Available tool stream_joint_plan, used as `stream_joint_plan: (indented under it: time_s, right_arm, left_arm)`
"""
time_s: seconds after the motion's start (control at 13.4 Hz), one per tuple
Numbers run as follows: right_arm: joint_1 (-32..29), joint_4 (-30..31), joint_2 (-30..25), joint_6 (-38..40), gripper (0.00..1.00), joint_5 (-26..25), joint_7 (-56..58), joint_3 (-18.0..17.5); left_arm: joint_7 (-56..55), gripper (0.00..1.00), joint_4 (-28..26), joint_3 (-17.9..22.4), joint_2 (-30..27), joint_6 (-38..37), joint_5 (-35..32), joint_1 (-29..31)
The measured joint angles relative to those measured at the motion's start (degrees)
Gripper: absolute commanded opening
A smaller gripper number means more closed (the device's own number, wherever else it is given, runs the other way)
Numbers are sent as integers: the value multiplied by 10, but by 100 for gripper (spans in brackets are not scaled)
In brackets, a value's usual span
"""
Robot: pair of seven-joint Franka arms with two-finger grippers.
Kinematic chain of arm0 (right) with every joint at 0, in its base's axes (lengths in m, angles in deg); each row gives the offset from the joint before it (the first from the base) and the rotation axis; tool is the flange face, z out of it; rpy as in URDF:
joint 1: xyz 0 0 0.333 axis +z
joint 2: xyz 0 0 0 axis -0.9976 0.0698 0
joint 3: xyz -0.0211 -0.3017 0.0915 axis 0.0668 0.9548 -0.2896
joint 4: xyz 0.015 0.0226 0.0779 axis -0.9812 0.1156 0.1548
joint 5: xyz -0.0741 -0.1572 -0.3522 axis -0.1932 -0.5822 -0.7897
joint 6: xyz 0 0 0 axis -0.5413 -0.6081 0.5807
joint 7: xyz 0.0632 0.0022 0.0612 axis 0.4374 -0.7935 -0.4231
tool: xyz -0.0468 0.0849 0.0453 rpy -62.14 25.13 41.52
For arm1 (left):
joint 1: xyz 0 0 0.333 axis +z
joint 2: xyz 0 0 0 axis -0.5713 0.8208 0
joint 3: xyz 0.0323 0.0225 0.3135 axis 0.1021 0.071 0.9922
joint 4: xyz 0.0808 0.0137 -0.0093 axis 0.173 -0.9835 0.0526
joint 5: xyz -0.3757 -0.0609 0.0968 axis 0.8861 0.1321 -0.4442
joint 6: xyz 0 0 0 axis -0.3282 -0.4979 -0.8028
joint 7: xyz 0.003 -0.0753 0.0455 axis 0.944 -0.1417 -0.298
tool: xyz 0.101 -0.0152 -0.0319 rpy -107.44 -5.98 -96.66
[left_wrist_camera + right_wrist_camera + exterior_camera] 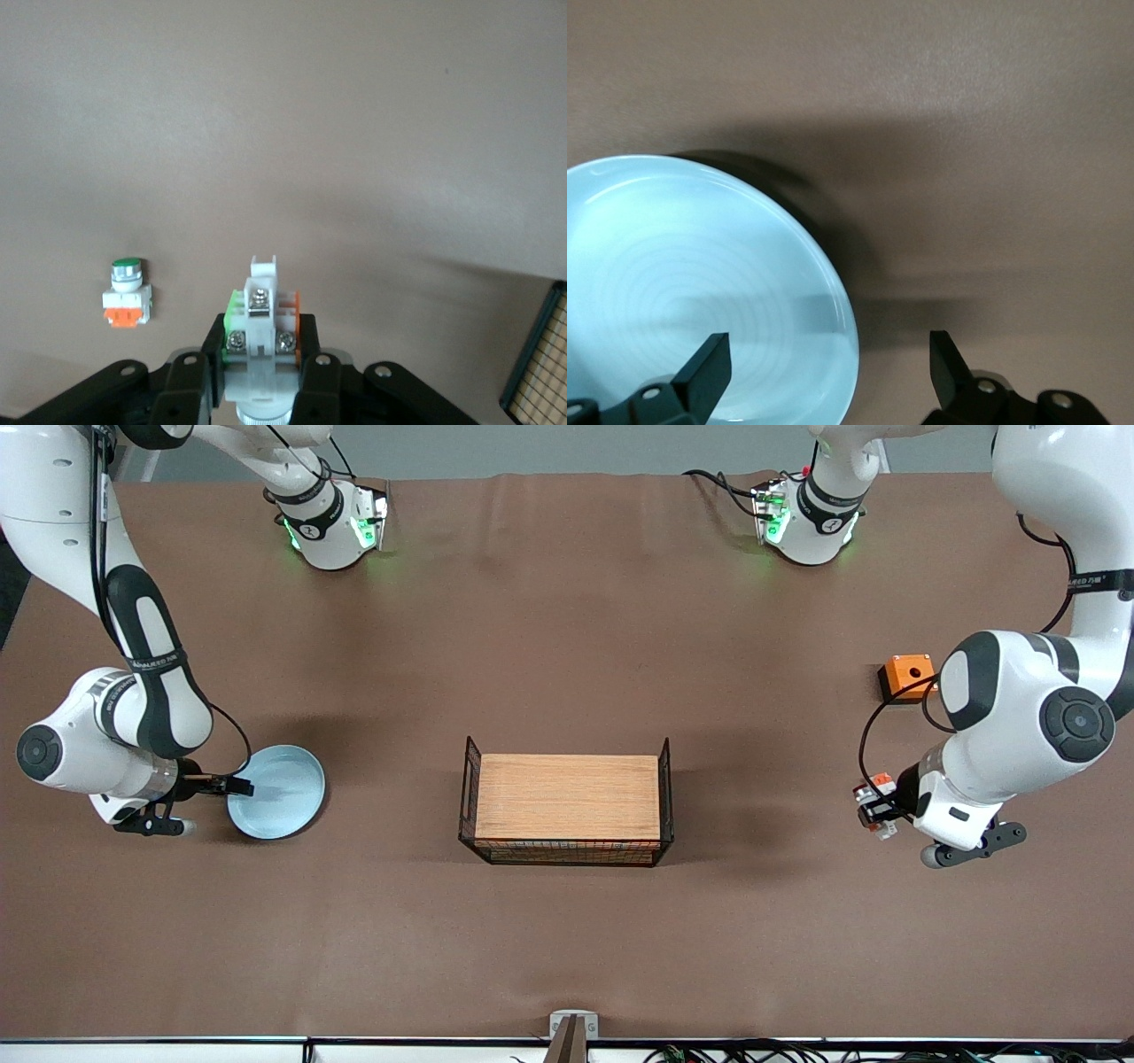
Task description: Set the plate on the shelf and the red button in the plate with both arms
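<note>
The plate (276,793) lies on the table (567,646) toward the right arm's end, about as near the front camera as the basket (567,802) that sits mid-table with a wooden board (567,797) in it. The right gripper (232,786) is low at the plate's rim on the side toward the right arm's end. Its fingers (704,372) stand wide apart and straddle the rim, one over the plate's inside and the other outside it above the bare cloth. In the right wrist view the plate's edge (833,292) passes between them with a gap to each, so nothing is gripped. The plate (682,292) casts a broad dark shadow along that edge; whether it rests flat or tilted I cannot tell. At the left arm's end of the table, the left gripper (873,812) is clamped tight on the red button (875,797). In the left wrist view the button (262,332) sits between the black fingers (314,385), showing a white-grey body with screws, green on one flank and orange on the other. A second, stubbier switch (126,292) with a green cap and orange base stands on the cloth nearby, apart from the gripper. An orange box (907,676) with a hole in its top rests farther from the front camera than the left gripper, close to the left arm's elbow.
</note>
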Motion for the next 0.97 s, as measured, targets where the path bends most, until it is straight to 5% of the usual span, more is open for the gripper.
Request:
stream_joint_plan:
  time_s: [0.3, 0.97]
  right_arm:
    - [-2, 0, 4, 0, 50, 18, 2, 0]
    - [-2, 0, 13, 0, 11, 21, 4, 0]
  left_arm:
    - [0, 0, 3, -3, -28, -47, 0, 0]
    - [0, 0, 29, -5, -68, -104, 0, 1]
